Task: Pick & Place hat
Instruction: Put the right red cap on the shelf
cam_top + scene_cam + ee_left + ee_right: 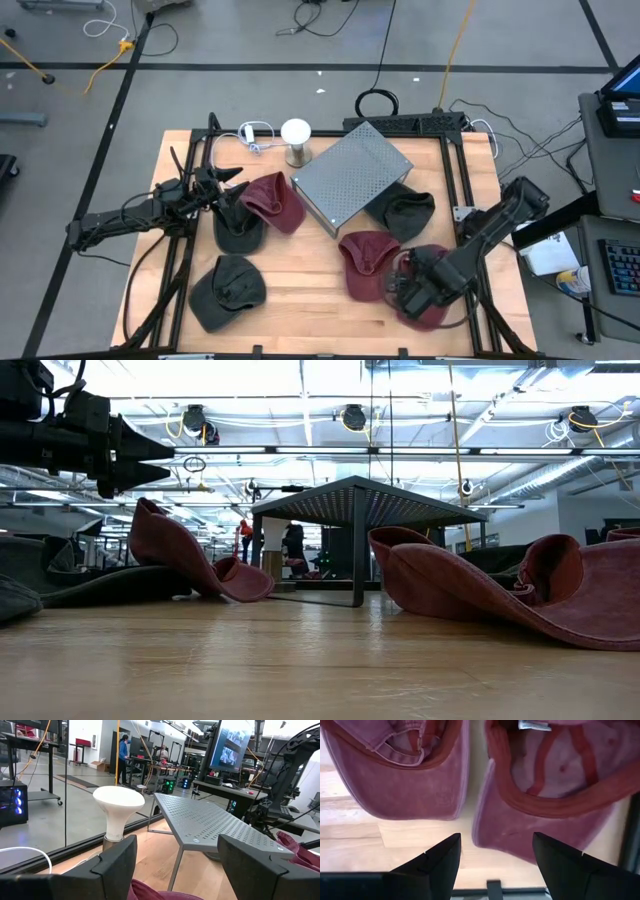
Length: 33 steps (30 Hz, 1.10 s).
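Several hats lie on the wooden table. Two maroon hats lie upside down at the near right, one [405,770] beside the other [545,785]. My right gripper [495,852] hangs open above them, pointing down, over the brim [510,827] of the hat nearer the right edge [428,300]; it touches nothing. At the far left a third maroon hat [275,200] rests partly on a dark hat [238,230]. My left gripper [235,190] stands open and level just above that maroon hat, with nothing between its fingers.
A grey perforated metal stand [350,175] stands on legs at the table's middle far side, a white bulb-shaped lamp [296,140] just left of it. A dark hat [405,213] lies right of the stand, a dark green hat [228,290] at the near left. Bare wood lies at the near middle.
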Each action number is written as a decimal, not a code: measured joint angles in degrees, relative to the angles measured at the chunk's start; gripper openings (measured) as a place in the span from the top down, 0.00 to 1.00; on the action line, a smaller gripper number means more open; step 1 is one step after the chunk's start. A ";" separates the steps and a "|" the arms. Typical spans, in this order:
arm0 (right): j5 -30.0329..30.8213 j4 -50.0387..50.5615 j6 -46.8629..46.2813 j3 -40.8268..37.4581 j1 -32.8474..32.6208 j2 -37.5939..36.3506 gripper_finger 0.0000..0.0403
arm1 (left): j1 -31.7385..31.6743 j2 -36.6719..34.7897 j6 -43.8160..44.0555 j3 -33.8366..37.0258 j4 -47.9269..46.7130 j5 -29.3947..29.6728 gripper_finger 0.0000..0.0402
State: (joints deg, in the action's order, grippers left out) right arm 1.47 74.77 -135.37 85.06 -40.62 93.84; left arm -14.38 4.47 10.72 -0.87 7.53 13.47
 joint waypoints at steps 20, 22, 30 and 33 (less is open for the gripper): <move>0.00 -9.86 2.78 0.00 0.00 11.57 0.40 | -0.01 0.02 0.00 0.01 0.00 -0.02 0.30; -0.04 -9.89 3.25 -0.12 -0.02 12.49 0.40 | 0.01 0.01 0.00 0.01 0.00 -0.02 0.30; -1.56 -10.29 4.72 -0.22 -0.17 16.46 0.40 | 0.01 0.00 -0.01 -0.01 0.00 -0.02 0.30; -1.59 -10.37 5.49 -0.22 -0.35 17.56 0.40 | 0.01 0.02 0.00 0.00 0.00 -0.02 0.30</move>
State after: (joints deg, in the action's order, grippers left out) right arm -0.12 64.40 -129.87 84.84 -40.97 111.40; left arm -14.37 4.49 10.72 -0.87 7.53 13.45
